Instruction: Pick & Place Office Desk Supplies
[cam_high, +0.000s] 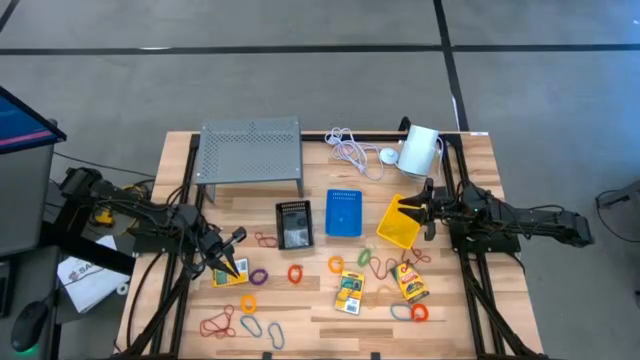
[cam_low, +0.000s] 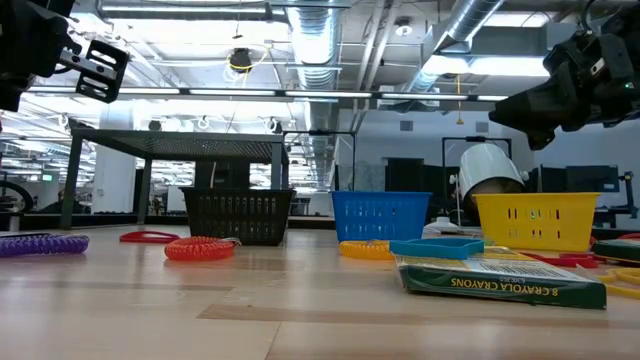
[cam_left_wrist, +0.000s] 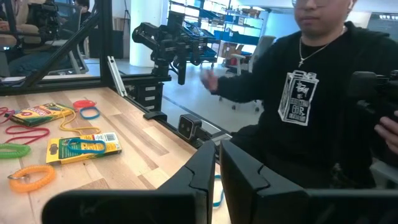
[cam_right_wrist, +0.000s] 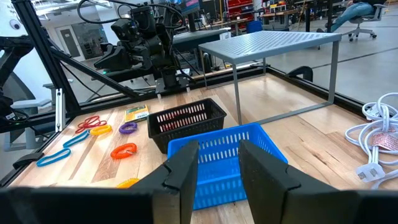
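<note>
My left gripper (cam_high: 234, 247) hovers above a yellow card packet (cam_high: 230, 272) near the table's left side, raised high in the low view (cam_low: 95, 65). Its fingers (cam_left_wrist: 205, 177) stand shut with only a slit between them, and a blue strand shows behind the slit. My right gripper (cam_high: 420, 205) is open (cam_right_wrist: 219, 165) and hangs over the far rim of the yellow bin (cam_high: 398, 222). The blue bin (cam_right_wrist: 230, 155) and black bin (cam_right_wrist: 186, 121) lie ahead of it. Two more packets (cam_high: 349, 290) (cam_high: 411, 283) and several coloured loops (cam_high: 295, 272) lie flat on the table.
A grey perforated shelf (cam_high: 250, 150) stands at the far left. A coiled white cable (cam_high: 350, 150) and a white cylinder (cam_high: 420, 148) sit at the far edge. A person (cam_left_wrist: 311, 93) stands beyond the table's near edge. Loops crowd the near half (cam_high: 225, 323).
</note>
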